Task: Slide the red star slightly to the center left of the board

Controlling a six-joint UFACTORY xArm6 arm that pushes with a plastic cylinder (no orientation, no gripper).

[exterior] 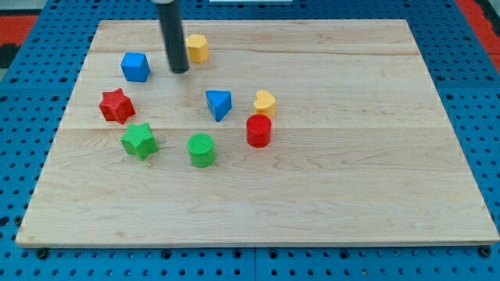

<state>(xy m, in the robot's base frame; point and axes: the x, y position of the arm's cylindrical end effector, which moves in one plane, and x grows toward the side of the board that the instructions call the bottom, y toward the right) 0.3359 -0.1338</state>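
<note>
The red star [116,105] lies on the wooden board [351,187], near its left edge. Relative to the red star: the blue cube [135,66] sits just above; the green star [139,140] just below-right; the green cylinder [201,150] further right; the blue triangular block [219,104], yellow heart [265,102] and red cylinder [258,130] well right. My tip [180,70] stands above-right, apart, between the blue cube and the yellow hexagonal block [197,48]. No claw is fitted; the rod grips nothing.

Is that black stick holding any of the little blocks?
Nothing is held. My tip stands free between the blue cube and the yellow block, touching neither.
</note>
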